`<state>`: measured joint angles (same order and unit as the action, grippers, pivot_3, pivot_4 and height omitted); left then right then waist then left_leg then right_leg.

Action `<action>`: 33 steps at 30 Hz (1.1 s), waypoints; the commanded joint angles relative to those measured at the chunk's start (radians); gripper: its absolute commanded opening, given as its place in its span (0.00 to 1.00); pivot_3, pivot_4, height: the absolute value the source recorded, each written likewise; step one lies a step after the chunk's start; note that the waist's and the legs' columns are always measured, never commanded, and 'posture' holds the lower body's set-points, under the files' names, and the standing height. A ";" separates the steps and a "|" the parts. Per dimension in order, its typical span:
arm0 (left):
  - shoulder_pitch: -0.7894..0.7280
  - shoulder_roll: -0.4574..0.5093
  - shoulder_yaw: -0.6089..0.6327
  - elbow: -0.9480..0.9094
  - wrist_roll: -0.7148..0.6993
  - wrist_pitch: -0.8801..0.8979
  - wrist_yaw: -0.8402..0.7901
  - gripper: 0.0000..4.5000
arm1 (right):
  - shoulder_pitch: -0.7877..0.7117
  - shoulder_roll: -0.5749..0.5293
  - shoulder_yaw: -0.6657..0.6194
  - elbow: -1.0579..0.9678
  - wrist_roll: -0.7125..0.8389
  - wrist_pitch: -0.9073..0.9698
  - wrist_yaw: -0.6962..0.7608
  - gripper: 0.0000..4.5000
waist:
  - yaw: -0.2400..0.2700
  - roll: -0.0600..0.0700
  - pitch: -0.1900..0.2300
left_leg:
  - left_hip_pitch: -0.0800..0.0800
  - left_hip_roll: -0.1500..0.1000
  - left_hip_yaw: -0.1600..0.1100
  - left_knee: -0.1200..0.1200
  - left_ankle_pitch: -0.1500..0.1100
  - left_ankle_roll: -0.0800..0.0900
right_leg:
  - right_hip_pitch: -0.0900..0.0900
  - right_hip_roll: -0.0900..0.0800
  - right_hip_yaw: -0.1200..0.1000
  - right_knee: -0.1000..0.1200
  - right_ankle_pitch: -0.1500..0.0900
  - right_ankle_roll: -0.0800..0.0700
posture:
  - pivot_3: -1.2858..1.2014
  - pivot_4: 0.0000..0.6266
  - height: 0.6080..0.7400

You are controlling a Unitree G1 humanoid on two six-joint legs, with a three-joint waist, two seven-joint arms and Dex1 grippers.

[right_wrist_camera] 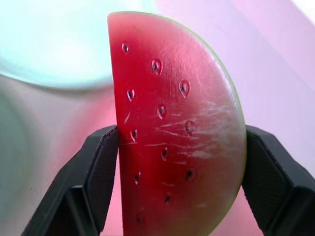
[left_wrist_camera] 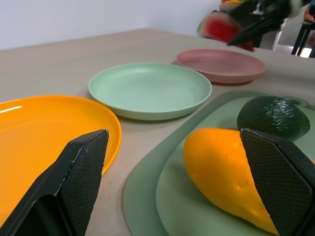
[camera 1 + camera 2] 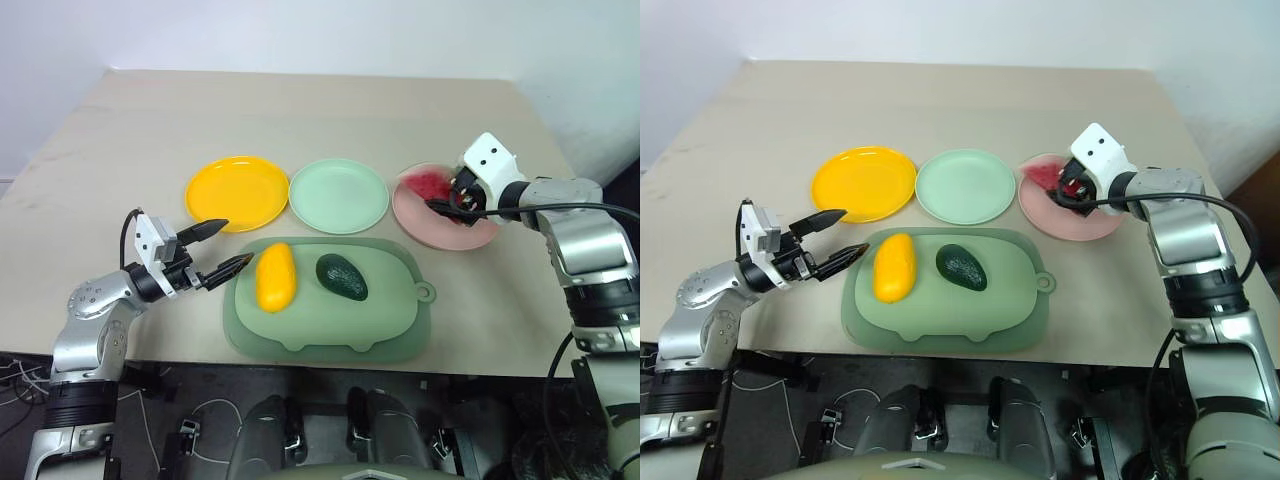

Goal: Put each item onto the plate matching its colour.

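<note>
A beige table (image 3: 300,110) seen from above holds three round plates in a row: a yellow plate (image 3: 237,192) on the left, a mint plate (image 3: 338,195) in the middle, and a pink plate (image 3: 440,222) on the right. The yellow and mint plates almost touch; the pink plate sits just beside the mint one. In front of them lies a pale green mat (image 3: 330,330) with rounded corners. On the mat rest a yellow mango (image 3: 274,276) and, just to its right and apart from it, a dark green avocado (image 3: 342,277).

The right gripper (image 1: 179,142) hangs over the pink plate, its two black fingers clamped on the straight cut edge and the curved rind of a red watermelon wedge (image 1: 172,123). The wedge is lifted above the plate, its seeded red face and thin green rind showing close up in the right wrist view.

The left gripper (image 3: 222,247) hovers low at the left edge of the mat, pointing toward the mango. Its jaws stand wide apart and hold nothing; the near tip is just beside the mango without touching it, and the other reaches toward the yellow plate's rim
</note>
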<state>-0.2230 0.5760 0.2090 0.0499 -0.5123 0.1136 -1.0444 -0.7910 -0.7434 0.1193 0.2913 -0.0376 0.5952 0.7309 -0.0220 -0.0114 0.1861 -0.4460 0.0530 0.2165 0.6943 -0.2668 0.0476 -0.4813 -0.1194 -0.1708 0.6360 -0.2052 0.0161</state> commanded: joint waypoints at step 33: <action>0.010 0.044 0.033 -0.033 -0.022 -0.002 -0.018 1.00 | 0.336 0.120 -0.383 -0.599 0.504 0.143 0.053 1.00 | -0.013 0.000 0.000 | 0.001 0.000 -0.001 0.004 0.000 0.001 | -0.002 -0.002 0.001 0.011 -0.002 0.004 | 0.52 0.24 0.67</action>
<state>-0.2035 0.6028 0.2178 0.0384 -0.5145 0.1088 -1.0605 -0.4644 -0.6269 -0.2421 -0.2412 0.4158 0.7219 0.7875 -0.0351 -0.0112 0.1863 -0.4449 0.0528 0.2157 0.6979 -0.2672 0.0483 -0.4829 -0.1211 -0.1697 0.6470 -0.2076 0.0200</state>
